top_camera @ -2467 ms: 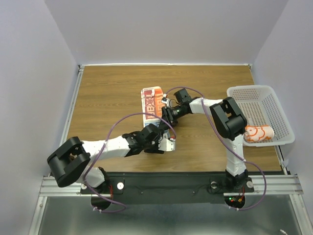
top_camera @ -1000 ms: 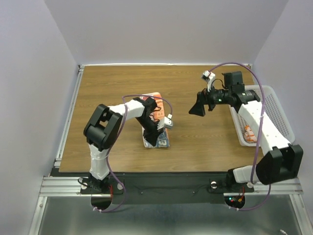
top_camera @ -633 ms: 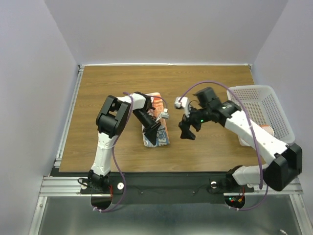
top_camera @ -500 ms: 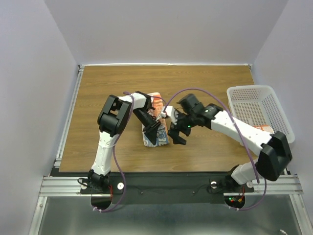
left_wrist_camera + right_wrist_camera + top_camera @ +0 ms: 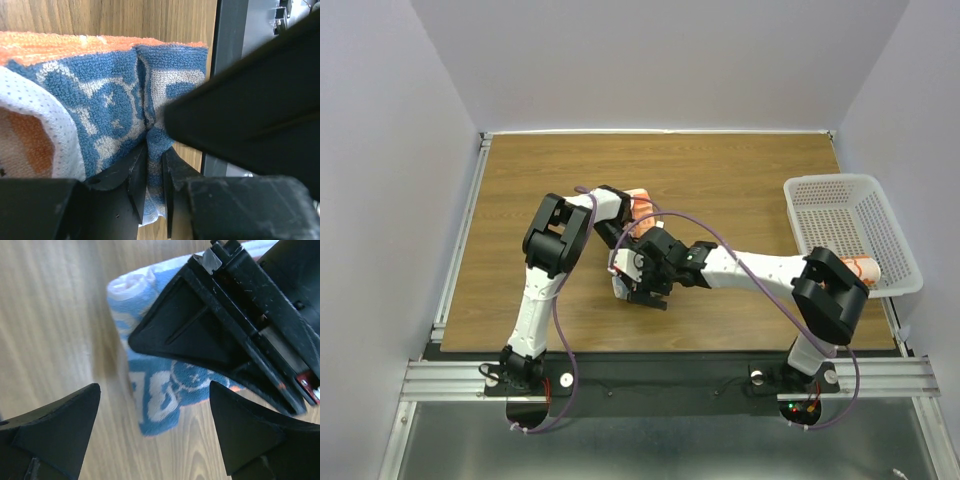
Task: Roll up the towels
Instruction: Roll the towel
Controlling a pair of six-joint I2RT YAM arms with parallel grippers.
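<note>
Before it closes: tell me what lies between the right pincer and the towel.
The right wrist view shows the left pincer, clamped on the towel, lying across it in front of the open right pincer; nothing else intervenes.

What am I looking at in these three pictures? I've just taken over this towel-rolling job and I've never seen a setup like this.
Two robot arms are bolted at the near edge of a wooden table. The wide picture looks down from above and behind them. The other two come from a camera on each wrist, so the black wedges at the bottom of those are that arm's own fingers.

On the table lies a towel, orange-edged with blue print, which is folded into a flat strip. The left gripper pinches a fold of it between nearly closed fingers. The right gripper hovers over the same towel, spread wide and holding nothing. On the right stands a white basket with a rolled towel inside.
</note>
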